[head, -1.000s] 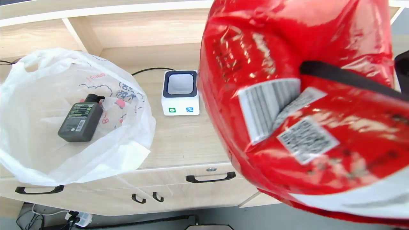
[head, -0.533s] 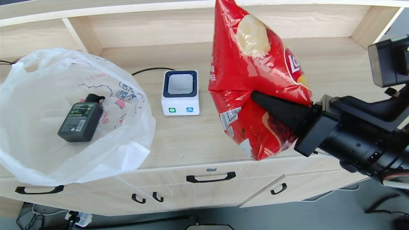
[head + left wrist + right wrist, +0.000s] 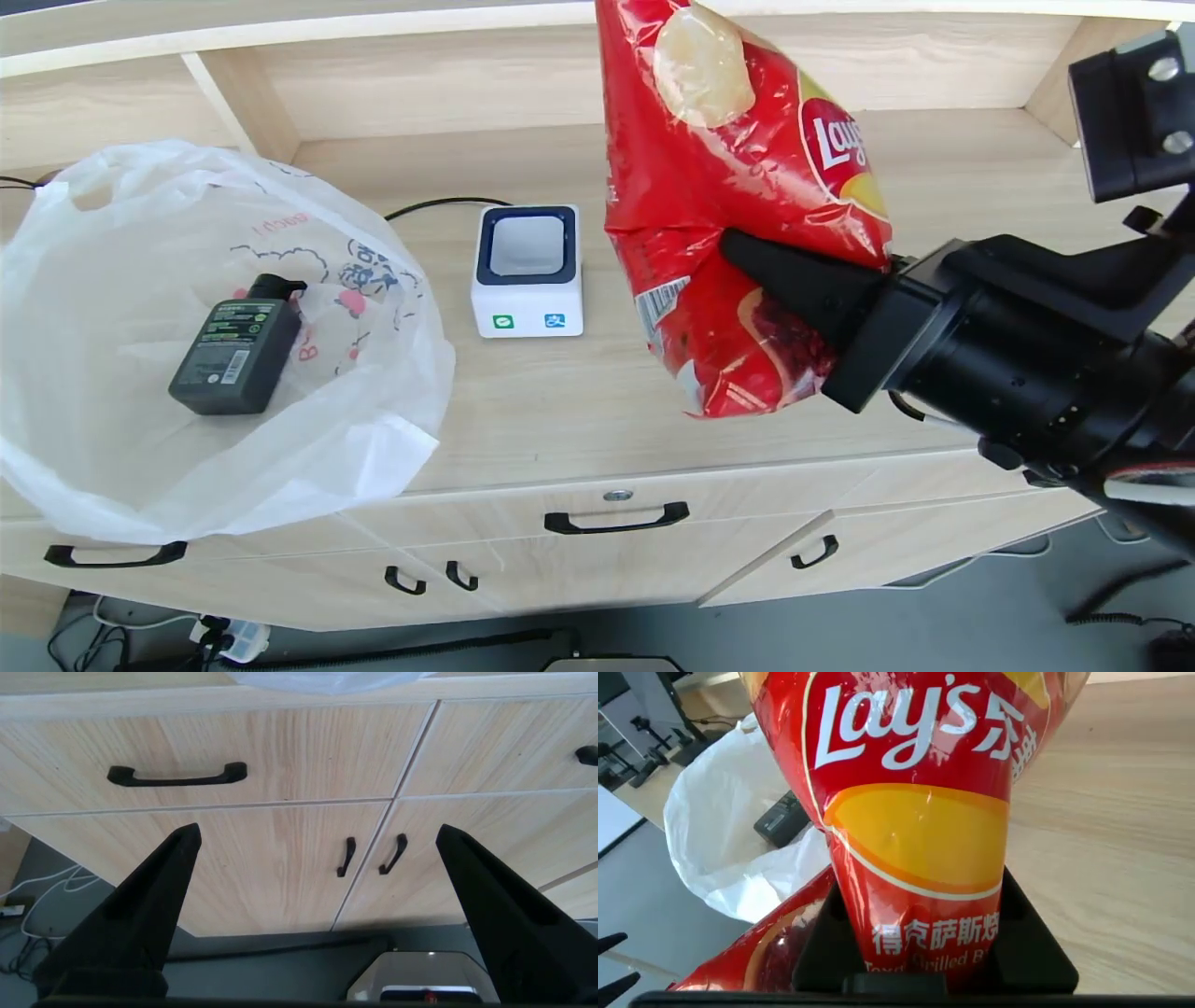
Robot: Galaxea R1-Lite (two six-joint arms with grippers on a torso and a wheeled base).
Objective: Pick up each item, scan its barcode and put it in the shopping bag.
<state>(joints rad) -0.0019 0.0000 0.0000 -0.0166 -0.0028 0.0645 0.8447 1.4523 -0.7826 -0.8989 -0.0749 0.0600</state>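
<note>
My right gripper (image 3: 761, 271) is shut on a red chip bag (image 3: 738, 187), holding it upright in the air over the right half of the counter, to the right of the white barcode scanner (image 3: 528, 271). A barcode label (image 3: 658, 303) shows on the bag's lower left side. From the right wrist, the chip bag (image 3: 920, 831) is pinched between the black fingers (image 3: 822, 943). The white shopping bag (image 3: 187, 345) lies open at the left with a dark bottle (image 3: 238, 345) inside. My left gripper (image 3: 313, 924) hangs open below the counter, in front of the drawers.
A black cable (image 3: 439, 203) runs behind the scanner. The wooden counter (image 3: 560, 411) has a back wall and shelf above, with an upright divider (image 3: 238, 98) at the left. Drawer fronts with black handles (image 3: 616, 519) lie beneath the front edge.
The chip bag was close to the head camera, barcode side showing; it has swung away over the counter, turned its front side out, and then shifted slightly left and up.
</note>
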